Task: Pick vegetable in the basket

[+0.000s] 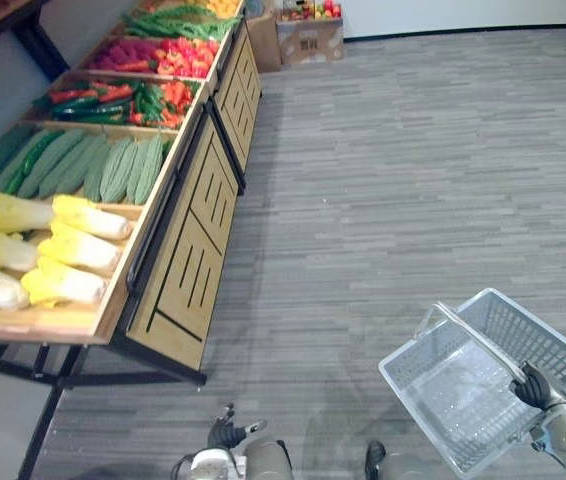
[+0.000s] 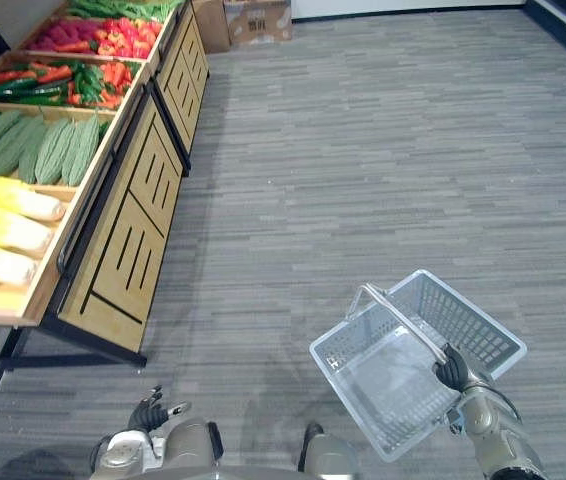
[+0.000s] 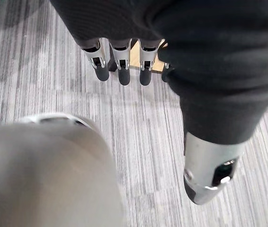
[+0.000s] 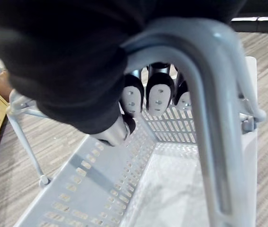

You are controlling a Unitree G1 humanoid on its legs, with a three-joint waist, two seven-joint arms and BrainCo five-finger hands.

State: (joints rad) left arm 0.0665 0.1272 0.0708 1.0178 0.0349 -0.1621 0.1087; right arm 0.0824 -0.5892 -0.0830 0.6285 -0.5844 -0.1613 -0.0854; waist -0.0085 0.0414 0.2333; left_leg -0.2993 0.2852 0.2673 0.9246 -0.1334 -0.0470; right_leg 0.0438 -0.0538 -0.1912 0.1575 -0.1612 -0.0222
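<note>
A pale grey plastic basket (image 1: 553, 345) hangs at my lower right with nothing inside it. My right hand (image 1: 533, 387) is shut on its handle (image 4: 209, 94), with the fingers (image 4: 158, 97) curled under the bar. My left hand (image 1: 225, 433) hangs low beside me, open, its fingers (image 3: 120, 64) straight above the floor. The vegetables lie on a wooden stand (image 1: 178, 270) at my left: yellow-white cabbages (image 1: 73, 250) nearest, then ridged green gourds (image 1: 103, 165), then red and green peppers (image 1: 113, 100).
The stand's slatted wooden side (image 2: 128, 235) juts into the grey plank floor (image 1: 403, 170). Black metal legs (image 1: 48, 375) hold up its near corner. A cardboard box (image 1: 308, 35) with produce stands at the far end.
</note>
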